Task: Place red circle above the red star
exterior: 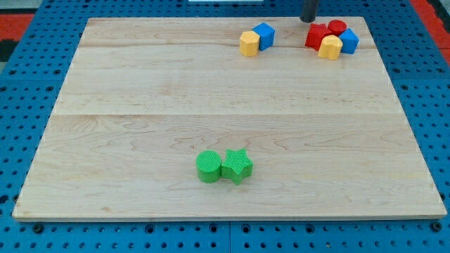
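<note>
The red circle sits near the view's top right, touching the right side of the red star. A yellow block lies just below them and a blue block presses against the cluster's right side. My tip is at the board's top edge, just above and slightly left of the red star, left of the red circle. It does not appear to touch either one.
A yellow block and a blue cube sit together left of the cluster. A green circle and a green star touch each other near the view's bottom centre. The wooden board lies on blue pegboard.
</note>
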`<state>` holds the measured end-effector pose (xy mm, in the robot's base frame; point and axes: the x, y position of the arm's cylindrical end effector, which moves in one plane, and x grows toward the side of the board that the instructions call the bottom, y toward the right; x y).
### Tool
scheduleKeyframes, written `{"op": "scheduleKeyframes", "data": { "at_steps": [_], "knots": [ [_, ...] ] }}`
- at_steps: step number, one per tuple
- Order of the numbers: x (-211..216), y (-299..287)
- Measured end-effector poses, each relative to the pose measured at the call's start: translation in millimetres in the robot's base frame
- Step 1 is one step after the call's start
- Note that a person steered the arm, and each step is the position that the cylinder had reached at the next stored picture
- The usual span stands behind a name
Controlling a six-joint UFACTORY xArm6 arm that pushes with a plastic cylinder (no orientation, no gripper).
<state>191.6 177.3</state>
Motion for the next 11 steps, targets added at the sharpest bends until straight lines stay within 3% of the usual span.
{"op": "scheduleKeyframes", "data": {
  "at_steps": [3, 5, 7, 8, 9, 11],
  "knots": [
    [5.0, 133.7],
    [45.2, 81.7],
    [46.7, 0.6],
    [54.5, -12.9],
    [40.7, -11.2],
    [20.3, 50.2]
  ]
}}
